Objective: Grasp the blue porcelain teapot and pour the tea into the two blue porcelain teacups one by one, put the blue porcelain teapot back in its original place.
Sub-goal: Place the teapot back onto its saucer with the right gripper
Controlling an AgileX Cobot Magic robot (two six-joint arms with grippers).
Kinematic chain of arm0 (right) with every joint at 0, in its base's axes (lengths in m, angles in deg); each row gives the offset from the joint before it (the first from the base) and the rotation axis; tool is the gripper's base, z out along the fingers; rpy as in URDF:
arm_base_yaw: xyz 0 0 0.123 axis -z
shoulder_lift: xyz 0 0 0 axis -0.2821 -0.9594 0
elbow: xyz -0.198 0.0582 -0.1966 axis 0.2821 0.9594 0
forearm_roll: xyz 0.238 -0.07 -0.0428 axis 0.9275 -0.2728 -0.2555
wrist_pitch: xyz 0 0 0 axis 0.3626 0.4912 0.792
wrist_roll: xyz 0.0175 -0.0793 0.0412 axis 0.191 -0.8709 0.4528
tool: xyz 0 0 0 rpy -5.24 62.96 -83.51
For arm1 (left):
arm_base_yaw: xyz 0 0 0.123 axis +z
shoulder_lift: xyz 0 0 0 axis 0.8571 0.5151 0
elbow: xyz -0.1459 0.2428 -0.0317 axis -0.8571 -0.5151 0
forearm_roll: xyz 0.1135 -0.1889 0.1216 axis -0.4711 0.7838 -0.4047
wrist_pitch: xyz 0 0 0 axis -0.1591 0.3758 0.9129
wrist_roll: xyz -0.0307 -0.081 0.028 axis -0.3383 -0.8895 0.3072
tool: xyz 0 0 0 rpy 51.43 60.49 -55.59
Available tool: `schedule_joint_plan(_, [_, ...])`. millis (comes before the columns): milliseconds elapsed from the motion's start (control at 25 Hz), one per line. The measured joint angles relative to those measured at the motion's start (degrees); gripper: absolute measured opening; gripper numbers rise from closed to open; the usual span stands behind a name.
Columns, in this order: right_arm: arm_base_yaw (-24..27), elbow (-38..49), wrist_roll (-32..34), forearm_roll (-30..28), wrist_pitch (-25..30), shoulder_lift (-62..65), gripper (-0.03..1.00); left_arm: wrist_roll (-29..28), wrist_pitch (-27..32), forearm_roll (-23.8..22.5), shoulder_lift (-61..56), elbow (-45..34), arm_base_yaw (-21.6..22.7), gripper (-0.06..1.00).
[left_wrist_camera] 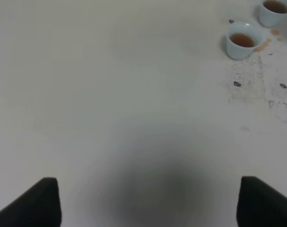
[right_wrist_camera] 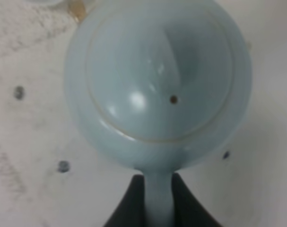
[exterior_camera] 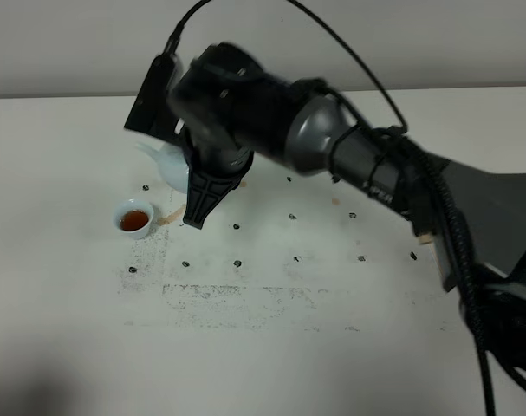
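Teapot [right_wrist_camera: 157,90] handle pinched by right hand [right_wrist_camera: 158,203]; left hand [left_wrist_camera: 148,203] spread over bare table [left_wrist_camera: 110,94].

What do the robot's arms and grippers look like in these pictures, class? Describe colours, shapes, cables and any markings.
The right arm is glossy black with a silver-grey rounded joint section and faint white lettering too blurred to read. Black cables loop above it and run down along its side. The right gripper is black and tapers to a narrow tip. The left gripper shows only two dark, blocky fingers at the picture's edge.
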Motion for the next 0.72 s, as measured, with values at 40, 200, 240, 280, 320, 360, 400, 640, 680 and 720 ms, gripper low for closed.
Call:
schedule_joint_plan(40, [1.3, 0.0, -0.3, 3.2, 0.7, 0.9, 0.04, -0.1, 0.0, 0.0, 0.0, 0.0, 0.0, 0.72])
schedule_joint_plan(200, [5.5, 0.0, -1.9, 12.1, 4.4, 2.3, 0.04, -0.1, 0.0, 0.0, 0.0, 0.0, 0.0, 0.72])
schedule_joint_plan(240, [6.2, 0.1, -2.4, 13.3, 5.1, 2.3, 0.04, -0.1, 0.0, 0.0, 0.0, 0.0, 0.0, 0.72])
schedule_joint_plan(280, [6.9, 0.3, -3.2, 14.6, 5.4, 2.3, 0.04, -0.1, 0.0, 0.0, 0.0, 0.0, 0.0, 0.72])
schedule_joint_plan(320, [7.6, 0.8, -4.0, 16.1, 5.4, 2.3, 0.04, -0.1, 0.0, 0.0, 0.0, 0.0, 0.0, 0.72])
schedule_joint_plan(360, [8.2, 1.5, -4.7, 17.6, 5.3, 2.3, 0.04, -0.1, 0.0, 0.0, 0.0, 0.0, 0.0, 0.72])
schedule_joint_plan(400, [8.8, 2.4, -5.6, 19.1, 4.8, 2.4, 0.04, -0.1, 0.0, 0.0, 0.0, 0.0, 0.0, 0.72])
schedule_joint_plan(640, [10.1, 12.2, -8.6, 24.4, -8.1, 2.4, 0.04, -0.1, 0.0, 0.0, 0.0, 0.0, 0.0, 0.72])
schedule_joint_plan(680, [10.1, 14.2, -8.7, 24.7, -11.3, 2.4, 0.04, -0.1, 0.0, 0.0, 0.0, 0.0, 0.0, 0.72])
schedule_joint_plan(720, [10.2, 15.6, -8.9, 25.0, -14.1, 2.4, 0.04, -0.1, 0.0, 0.0, 0.0, 0.0, 0.0, 0.72])
